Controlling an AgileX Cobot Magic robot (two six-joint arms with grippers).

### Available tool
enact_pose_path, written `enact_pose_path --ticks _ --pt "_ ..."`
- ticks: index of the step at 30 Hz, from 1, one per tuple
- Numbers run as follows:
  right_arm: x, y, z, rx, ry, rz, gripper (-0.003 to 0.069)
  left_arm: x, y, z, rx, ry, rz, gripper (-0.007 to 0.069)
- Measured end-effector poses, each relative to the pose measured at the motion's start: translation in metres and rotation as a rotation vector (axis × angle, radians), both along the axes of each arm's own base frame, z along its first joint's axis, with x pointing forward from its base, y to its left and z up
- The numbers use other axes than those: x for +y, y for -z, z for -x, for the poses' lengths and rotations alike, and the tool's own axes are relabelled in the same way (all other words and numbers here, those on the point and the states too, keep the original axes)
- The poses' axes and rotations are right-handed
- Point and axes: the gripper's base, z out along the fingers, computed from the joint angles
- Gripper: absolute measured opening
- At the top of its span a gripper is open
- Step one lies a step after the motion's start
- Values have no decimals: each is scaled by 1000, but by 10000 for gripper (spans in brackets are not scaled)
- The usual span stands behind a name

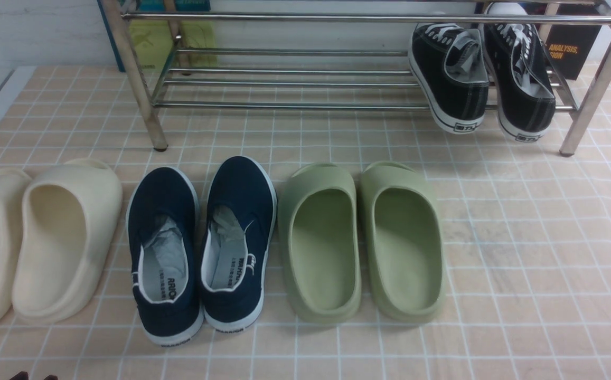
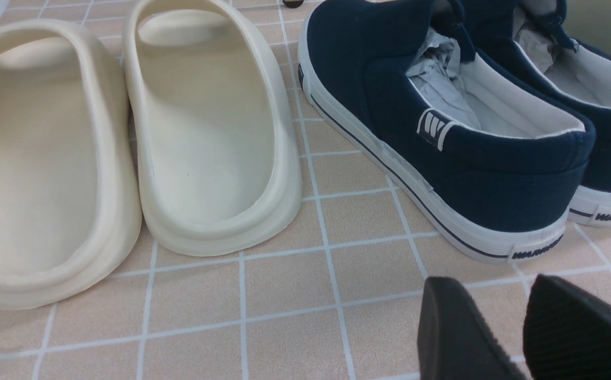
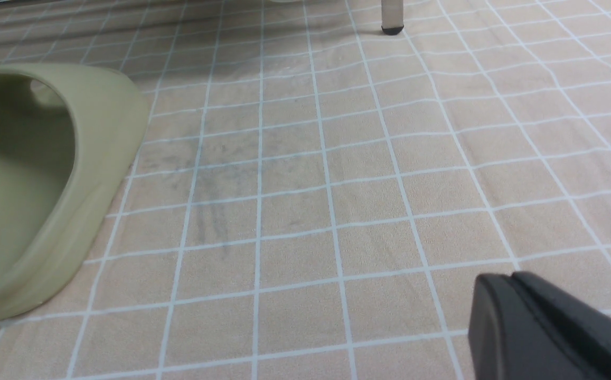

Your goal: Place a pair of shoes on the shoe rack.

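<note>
Already up: black sneakers [image 1: 487, 74] on rack [image 1: 305, 18] lower tier, right end, heels overhanging. Navy slip-ons [image 1: 202, 248] read "WARRIOR". Left gripper [image 2: 519, 327] slightly parted, empty; right gripper [image 3: 516, 287] closed, empty.

"WARRIOR" on navy slip-on [image 2: 537, 247] heel; "ANALYSIS" on black book [image 1: 569, 50].

The beige tiled floor [image 1: 522, 253] with white grout lines carries the chrome tubular shoe rack [image 1: 141, 100], cream foam slides [image 1: 65, 237], navy canvas slip-ons [image 1: 236, 237] and green foam slides [image 1: 318, 243].
</note>
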Motion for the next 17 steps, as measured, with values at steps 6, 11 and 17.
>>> enact_pose_path --ticks 6,11,17 --pt "0 0 0 0 0 0 25 0 0 0 0 0 0 239" --pt "0 0 0 0 0 0 31 0 0 0 0 0 0 239" --pt "0 0 0 0 0 0 39 0 0 0 0 0 0 239"
